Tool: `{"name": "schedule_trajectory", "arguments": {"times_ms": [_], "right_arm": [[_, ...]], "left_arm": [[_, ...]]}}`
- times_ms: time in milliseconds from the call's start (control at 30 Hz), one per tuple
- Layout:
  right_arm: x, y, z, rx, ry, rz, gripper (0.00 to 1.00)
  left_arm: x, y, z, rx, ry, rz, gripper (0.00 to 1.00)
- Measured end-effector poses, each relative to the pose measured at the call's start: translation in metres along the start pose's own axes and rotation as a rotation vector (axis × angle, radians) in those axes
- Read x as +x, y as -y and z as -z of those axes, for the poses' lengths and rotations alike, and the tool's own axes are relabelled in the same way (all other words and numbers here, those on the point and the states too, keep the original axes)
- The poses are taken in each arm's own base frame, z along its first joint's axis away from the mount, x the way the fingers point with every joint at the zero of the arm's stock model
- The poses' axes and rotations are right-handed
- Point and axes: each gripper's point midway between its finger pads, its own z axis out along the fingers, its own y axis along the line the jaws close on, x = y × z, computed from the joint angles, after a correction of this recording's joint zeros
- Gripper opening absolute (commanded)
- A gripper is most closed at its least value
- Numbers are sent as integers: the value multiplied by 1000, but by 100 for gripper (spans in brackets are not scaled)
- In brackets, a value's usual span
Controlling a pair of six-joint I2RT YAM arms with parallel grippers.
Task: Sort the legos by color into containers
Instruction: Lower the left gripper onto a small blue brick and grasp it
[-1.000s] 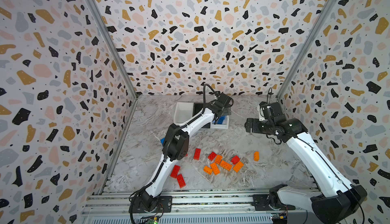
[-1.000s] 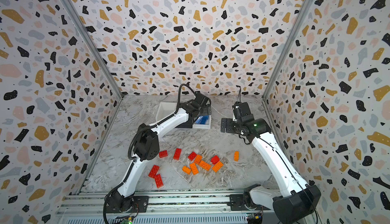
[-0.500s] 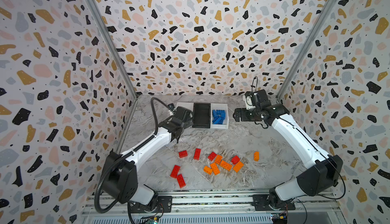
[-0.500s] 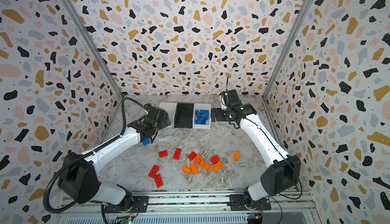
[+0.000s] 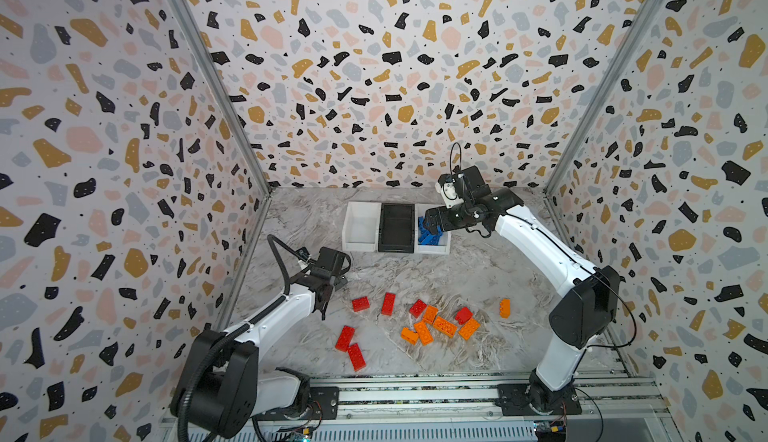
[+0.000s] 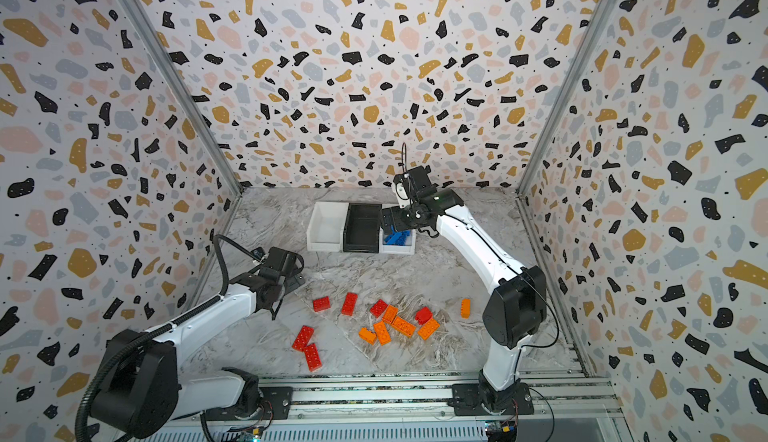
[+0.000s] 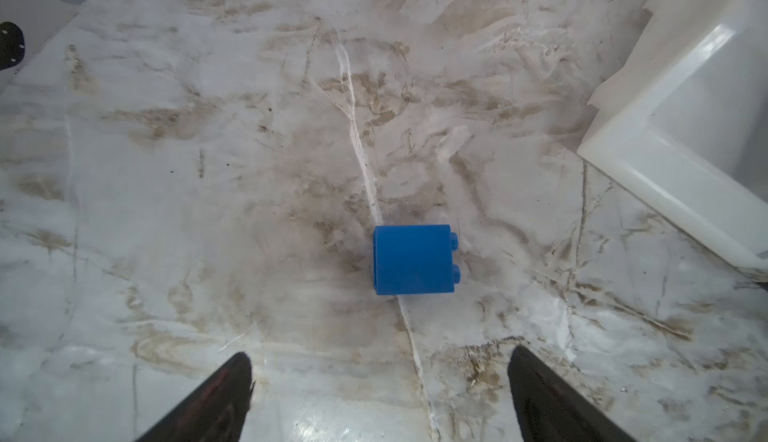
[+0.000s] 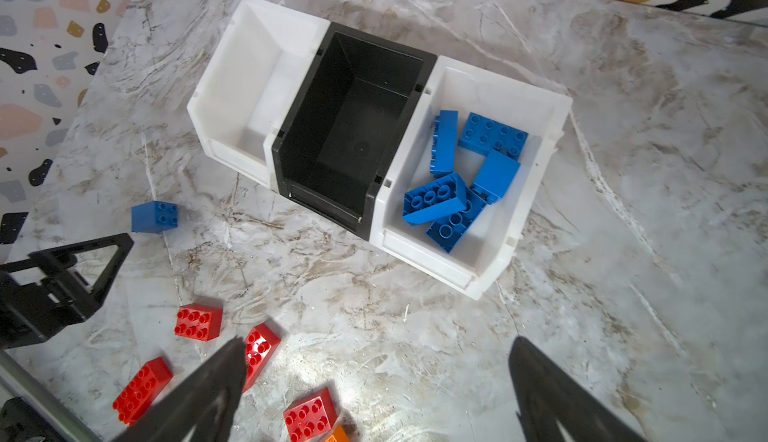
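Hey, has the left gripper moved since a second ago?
Yes. In a top view the left gripper, then over the white bin of blue bricks, now hovers lower left of it.

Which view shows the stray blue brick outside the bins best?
The left wrist view: the blue brick lies centred, large and unobstructed, ahead of the open left end effector. The right wrist view shows the brick smaller, near the frame edge. Neither top view shows it; the left arm seems to cover it.
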Motion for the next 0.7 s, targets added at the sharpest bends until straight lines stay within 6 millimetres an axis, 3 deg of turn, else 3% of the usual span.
{"name": "schedule_trajectory", "arguments": {"times_ms": [233,500,700], "right_arm": [[-5,-1,-1,-3,1,0,99],[-5,0,-3,1,-4,-10,99],[-5,1,-5,11,-11,-33,99]], "left_arm": [[9,-4,-24,-46,-62,-52,88],[-7,2,-40,-47,-75,-76,87],[-1,5,-53,-39,-113,-94,73]]}}
